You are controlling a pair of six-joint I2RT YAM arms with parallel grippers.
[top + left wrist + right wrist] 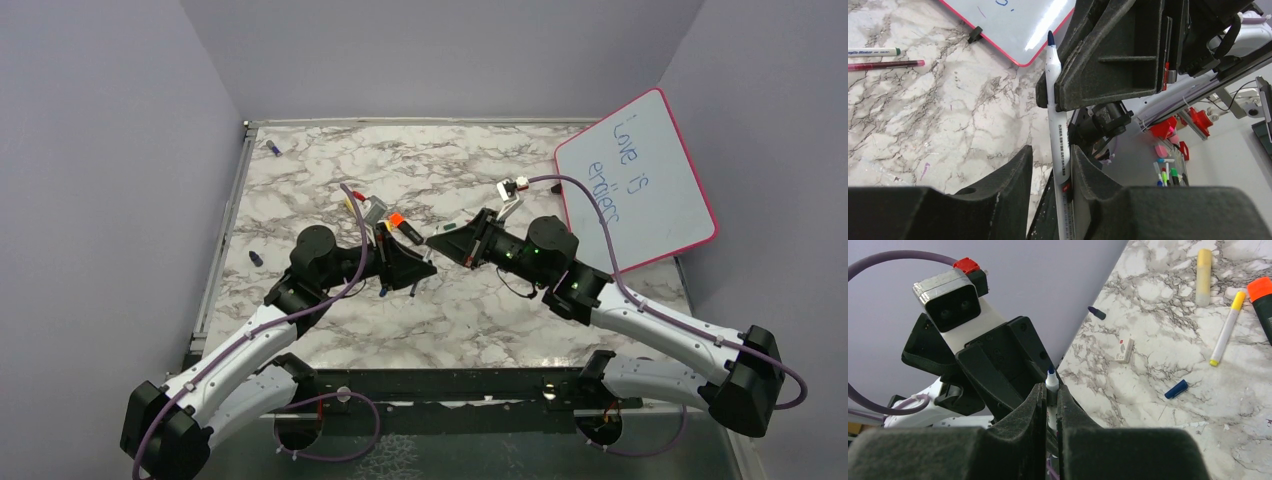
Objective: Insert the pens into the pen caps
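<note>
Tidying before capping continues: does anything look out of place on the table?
Yes. A dark blue cap lies stranded near the far-left corner, and another cap lies alone by the left edge. The whiteboard sits askew at the right.

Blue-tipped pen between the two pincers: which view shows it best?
Left wrist: nearly the whole pen shows, white printed body and blue tip. Right wrist shows only its tip above the right pincer's shut fingers. Top view: too small to make out.
</note>
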